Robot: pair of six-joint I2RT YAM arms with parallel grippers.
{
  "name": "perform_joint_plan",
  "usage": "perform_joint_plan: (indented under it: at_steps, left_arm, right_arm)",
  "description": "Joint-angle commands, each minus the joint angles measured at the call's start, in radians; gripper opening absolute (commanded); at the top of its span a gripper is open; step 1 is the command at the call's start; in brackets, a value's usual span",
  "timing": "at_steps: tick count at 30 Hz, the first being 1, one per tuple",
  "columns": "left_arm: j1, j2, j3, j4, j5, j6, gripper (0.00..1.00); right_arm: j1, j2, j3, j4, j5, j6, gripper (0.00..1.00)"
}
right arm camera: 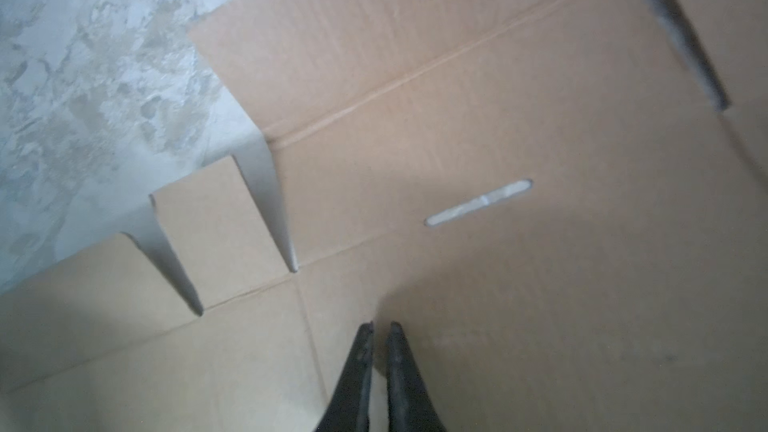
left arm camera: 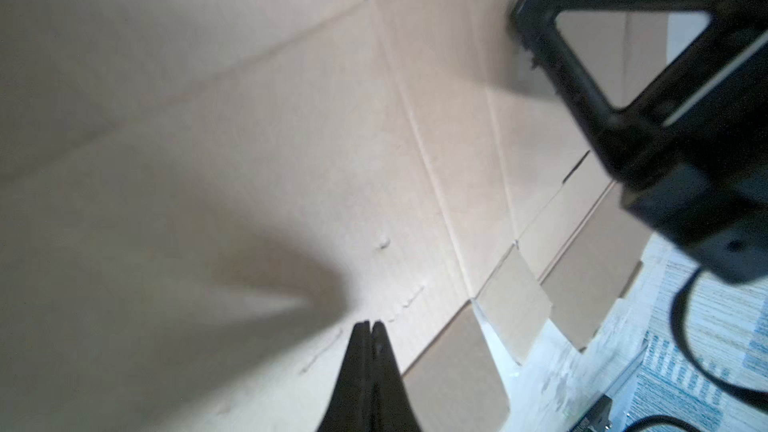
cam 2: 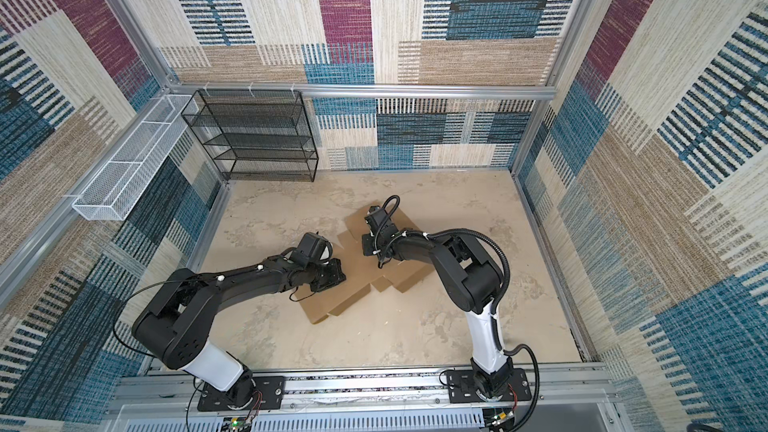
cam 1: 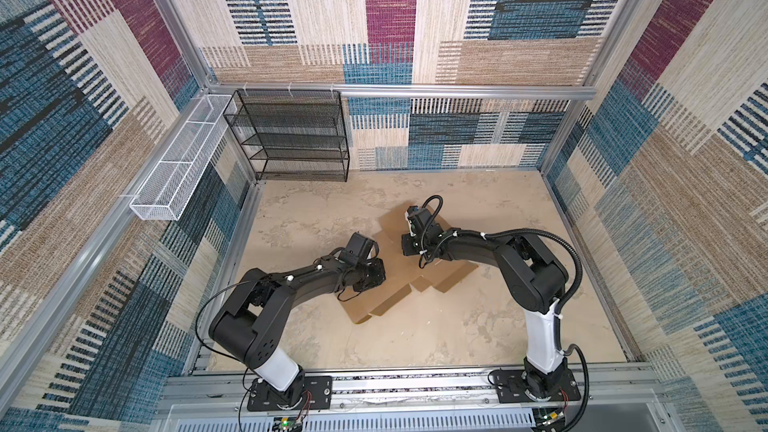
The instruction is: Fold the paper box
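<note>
**Flat cardboard beneath both grippers**

The paper box, a flat, creased sheet of brown corrugated cardboard with notched flaps, lies mid-table on the mottled beige tabletop. Over it, the left gripper has its tips pressed together. The right gripper is narrowly parted and empty. Beyond stands a black mesh rack.

the mottled beige table carries the paper box, a flat brown cardboard sheet lying near its middle, and a black mesh rack at its far left corner.
</note>
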Motion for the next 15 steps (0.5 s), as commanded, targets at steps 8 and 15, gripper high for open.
perform_joint_plan:
  at_steps: [8,15]
  left_arm:
    - [0.061,-0.087,0.102,-0.290,-0.079,0.209,0.00]
    - [0.075,-0.100,0.006,-0.300,-0.105,0.264,0.00]
  right_arm:
    - [0.001,-0.303,-0.221,-0.099,0.028,0.041,0.24]
    - [-0.004,-0.343,-0.286,-0.101,0.070,0.067,0.19]
